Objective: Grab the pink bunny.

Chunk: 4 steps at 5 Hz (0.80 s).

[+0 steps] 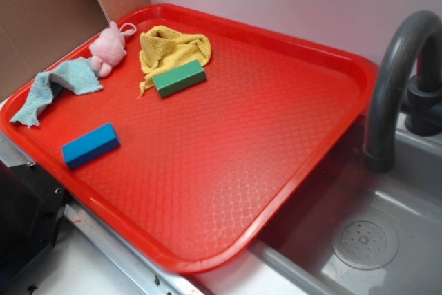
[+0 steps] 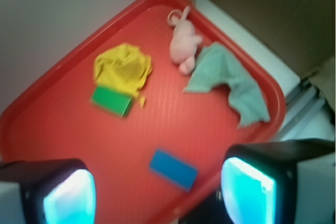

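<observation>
The pink bunny lies at the far left corner of the red tray, its white loop string toward the tray rim and its lower part against the pale teal cloth. My gripper hangs high above the tray's near edge, open, with nothing between its glowing teal fingers; the bunny sits far ahead of it. The exterior view does not show the gripper's fingers.
A mustard-yellow cloth lies right of the bunny with a green block on its edge. A blue block sits near the tray front. A grey sink and dark faucet stand right; a brown board stands behind.
</observation>
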Each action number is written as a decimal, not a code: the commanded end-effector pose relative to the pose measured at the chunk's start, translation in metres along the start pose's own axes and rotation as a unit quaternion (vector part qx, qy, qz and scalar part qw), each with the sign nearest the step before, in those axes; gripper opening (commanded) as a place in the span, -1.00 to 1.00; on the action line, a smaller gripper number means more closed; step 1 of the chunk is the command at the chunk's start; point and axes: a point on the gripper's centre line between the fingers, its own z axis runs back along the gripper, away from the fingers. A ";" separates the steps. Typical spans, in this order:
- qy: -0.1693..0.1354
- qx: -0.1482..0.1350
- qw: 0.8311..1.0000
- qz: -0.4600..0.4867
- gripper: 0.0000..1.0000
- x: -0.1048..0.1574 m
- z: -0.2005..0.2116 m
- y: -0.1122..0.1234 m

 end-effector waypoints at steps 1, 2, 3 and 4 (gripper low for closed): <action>-0.041 0.020 0.999 0.018 1.00 0.061 -0.044 0.021; -0.073 0.036 0.996 0.043 1.00 0.082 -0.063 0.032; -0.069 0.043 0.996 0.047 1.00 0.104 -0.093 0.040; -0.057 0.060 0.995 0.053 1.00 0.122 -0.132 0.043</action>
